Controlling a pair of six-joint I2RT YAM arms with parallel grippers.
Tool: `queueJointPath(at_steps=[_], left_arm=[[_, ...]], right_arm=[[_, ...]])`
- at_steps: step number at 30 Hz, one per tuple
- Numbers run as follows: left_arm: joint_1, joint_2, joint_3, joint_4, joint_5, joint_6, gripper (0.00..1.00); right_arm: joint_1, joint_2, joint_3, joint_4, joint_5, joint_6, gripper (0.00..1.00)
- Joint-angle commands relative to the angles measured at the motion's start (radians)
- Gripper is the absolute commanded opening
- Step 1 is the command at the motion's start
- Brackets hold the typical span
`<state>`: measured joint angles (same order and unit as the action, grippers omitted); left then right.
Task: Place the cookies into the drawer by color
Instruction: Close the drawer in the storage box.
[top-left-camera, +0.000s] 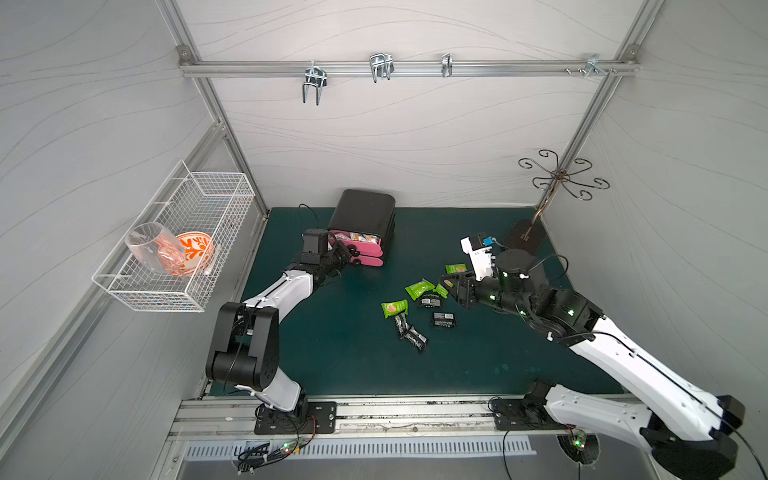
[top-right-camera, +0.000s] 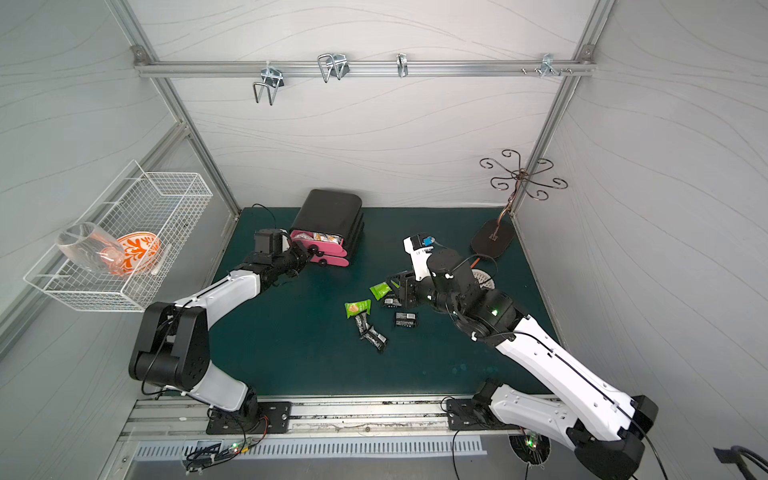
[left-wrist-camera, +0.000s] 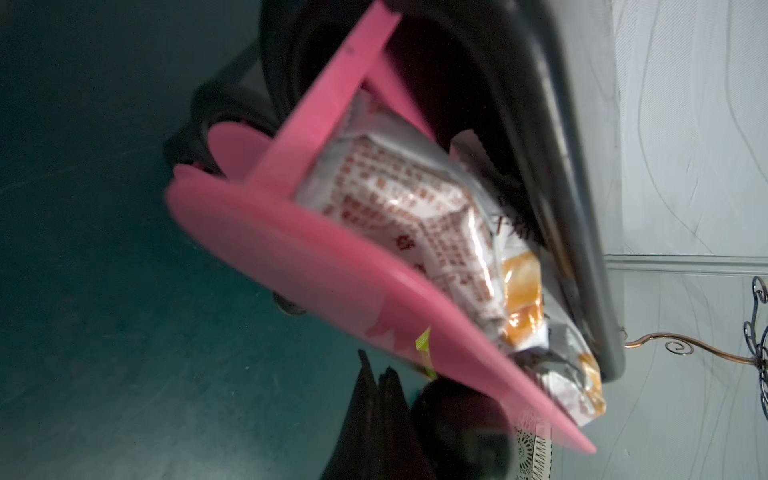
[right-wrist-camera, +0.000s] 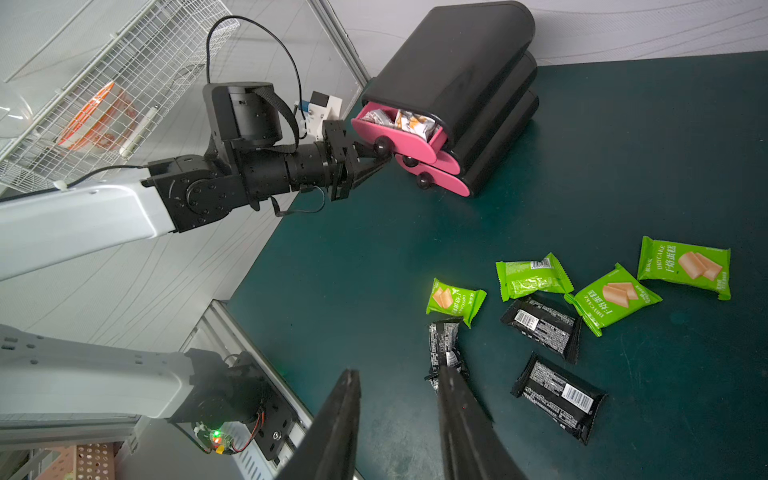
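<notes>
Here's where I'd worry. Taking the far wall as 12 o'clock in the top views, the drawer (top-left-camera: 365, 210) cabinet sits around 11 o'clock on the worktop (top-left-camera: 332, 353). Its top drawer (right-wrist-camera: 401, 137) stands open, stuffed with the white cookies (right-wrist-camera: 413, 120).

The left gripper (right-wrist-camera: 380, 157) has its fingers pressed together right at that drawer's round knob (right-wrist-camera: 381, 145). I can't tell if they pinch it or just lean on it. The white packets poke above the rim, so if the drawer gets shoved in now I'd guess they snag on the cabinet lip and jam. The cabinet also looks light and unanchored, so a push might just skid it toward the wall. Closed fingers can also slide off a round knob.

The green cookies (top-left-camera: 419, 289) and black cookies (top-left-camera: 444, 319) lie loose near the middle, a bit toward 3 o'clock. The right gripper (right-wrist-camera: 399, 370) hovers by them, fingers apart, nothing between. One green packet (right-wrist-camera: 613, 297) lies on the edge of a black packet (right-wrist-camera: 540, 324), so a sloppy pinch could drag both and mix the colours.
</notes>
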<state>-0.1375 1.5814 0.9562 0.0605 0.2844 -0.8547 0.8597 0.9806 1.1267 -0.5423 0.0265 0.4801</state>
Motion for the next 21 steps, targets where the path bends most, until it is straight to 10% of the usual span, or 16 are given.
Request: queueJointPath(at_steps=[1,21], left_arm=[[-0.003,0.03,0.071,0.082,0.009,-0.009,0.0],[0.011,0.148,0.137,0.278,0.191,-0.078,0.01]], right_arm=[[-0.003,-0.015,-0.02,-0.019,0.01,0.011,0.36],[-0.003,-0.011,-0.047,-0.018,-0.016,0.035,0.37]])
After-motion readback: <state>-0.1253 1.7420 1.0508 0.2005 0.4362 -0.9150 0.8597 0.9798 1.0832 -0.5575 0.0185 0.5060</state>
